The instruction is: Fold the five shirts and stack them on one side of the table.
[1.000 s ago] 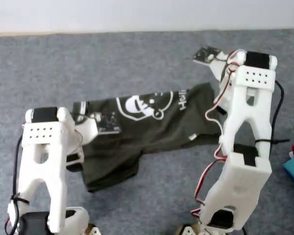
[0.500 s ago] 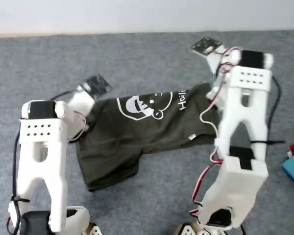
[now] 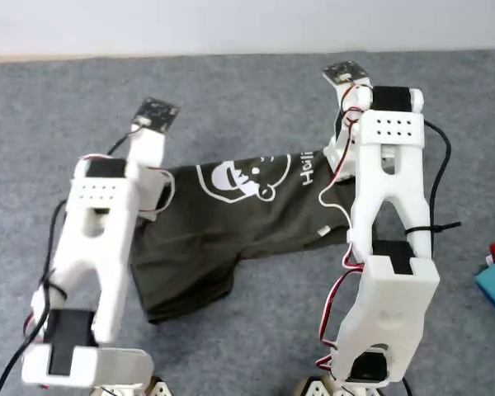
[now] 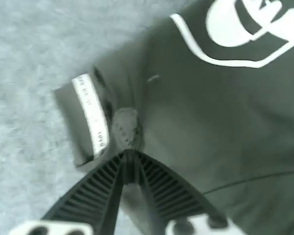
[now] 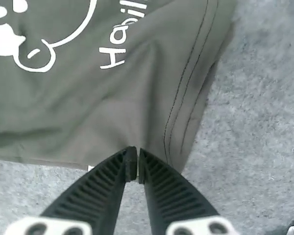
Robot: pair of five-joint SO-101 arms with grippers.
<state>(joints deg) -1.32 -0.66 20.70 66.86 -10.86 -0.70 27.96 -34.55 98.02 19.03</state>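
dark olive cotton shirt (image 3: 231,239) with white print lay fairly flat, folded in half lengthwise, on grey felt-covered table (image 3: 256,99) between white left arm (image 3: 95,247) and white right arm (image 3: 388,214) in high view.

left wrist view: left gripper (image 4: 130,159) jaws pressed together, just over fabric beside white collar tape (image 4: 90,115), not holding it.

right wrist view: right gripper (image 5: 133,164) jaws clamped on shirt's edge near stitched hem (image 5: 191,98), probably keeping opposite side taut.

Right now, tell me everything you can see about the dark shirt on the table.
The shirt is dark olive-grey soft knit, with a white cartoon print and lettering, a white neck label and stitched hems. It lies fairly flat on the grey table, folded in half lengthwise. The left gripper and right gripper have shut fingers with tips at its fabric.
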